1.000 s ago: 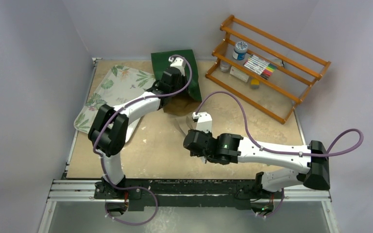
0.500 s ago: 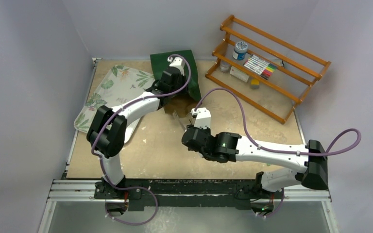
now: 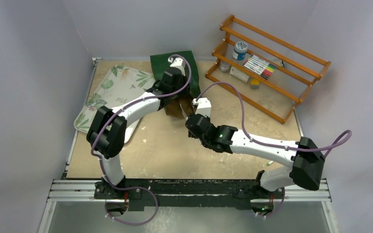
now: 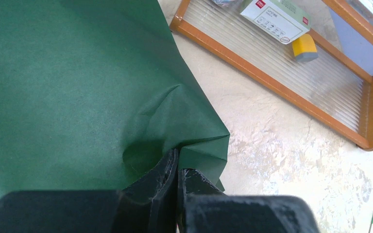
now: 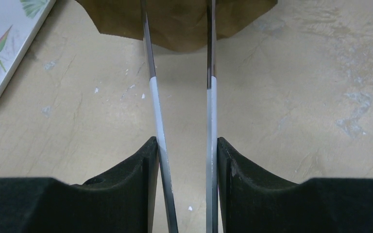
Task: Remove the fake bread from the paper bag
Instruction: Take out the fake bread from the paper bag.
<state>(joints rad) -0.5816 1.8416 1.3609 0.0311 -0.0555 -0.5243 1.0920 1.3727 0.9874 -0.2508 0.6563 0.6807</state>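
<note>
Top external view: your paper bag (image 3: 175,65) was held open near the table's (image 3: 150,145) far edge, middle, beside the floral tray (image 3: 111,90). Its long axis ran far-to-near, green base toward the far edge, brown mouth facing the arms. Your left gripper (image 3: 171,92) sat over the bag's green part; your right gripper (image 3: 187,110) was nosed up to the mouth. No bread visible anywhere.

Left wrist view: left gripper (image 4: 177,167) had its fingers pressed together, pinching a fold of green paper at the bag's (image 4: 77,82) corner, nearest the wooden rack (image 4: 291,63).

Right wrist view: right gripper (image 5: 179,29) held its thin blades partly spread, tips at the brown opening of the bag (image 5: 175,22); nothing between them that I could see.

My read: you were at the reach-in step. Next you'd need to hold the left pinch, slide the blades in along the bag's axis, and feel for a piece.
</note>
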